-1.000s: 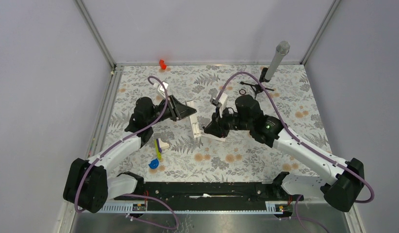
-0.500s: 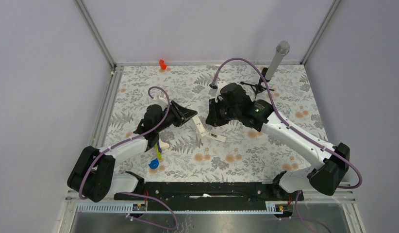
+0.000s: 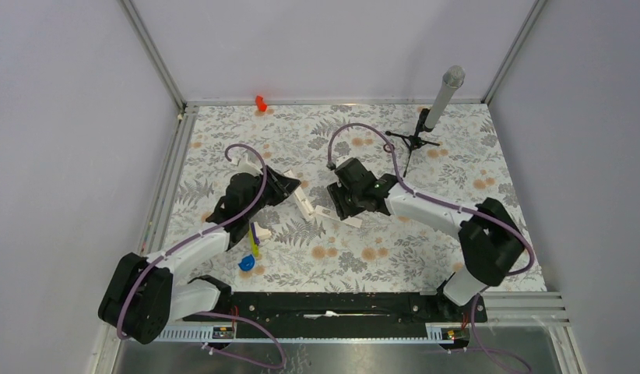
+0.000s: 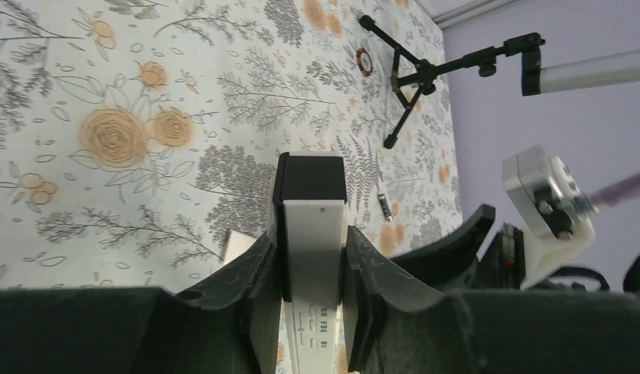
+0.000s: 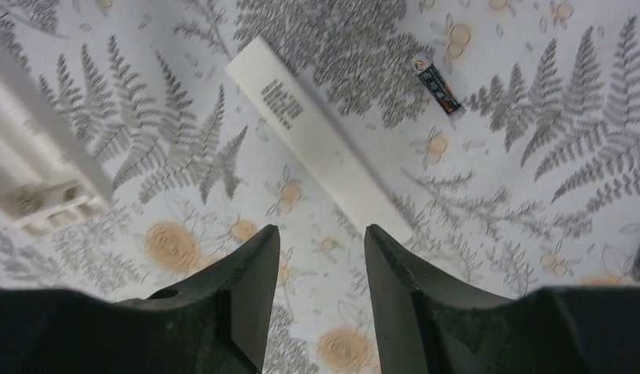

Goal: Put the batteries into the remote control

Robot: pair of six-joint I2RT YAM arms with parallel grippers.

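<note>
Left arm (image 3: 200,241) stretched forward, left gripper (image 4: 311,240) clamped on the remote control (image 4: 313,183), right arm (image 3: 426,209) bent inward, right gripper (image 5: 321,234) pointed downward, jaws parted.

Twin white-and-black arms, black tools, purple cabling.
Left arm (image 3: 188,248) and right arm (image 3: 422,206): smooth white link shells, bulky black joint housings, black shoulder blocks. Left purple cable (image 3: 243,146) loops off one wrist, right purple cable (image 3: 356,125) off the other, both running down the links. Green light (image 3: 377,186) on the right arm's black housing. Left tool (image 4: 311,257) and right tool (image 5: 321,249): matte black wedge fingers (image 5: 251,288), flared roots, small round hole by one root. Grey-white camera block (image 4: 544,191) on the right wrist, dark screws showing.
</note>
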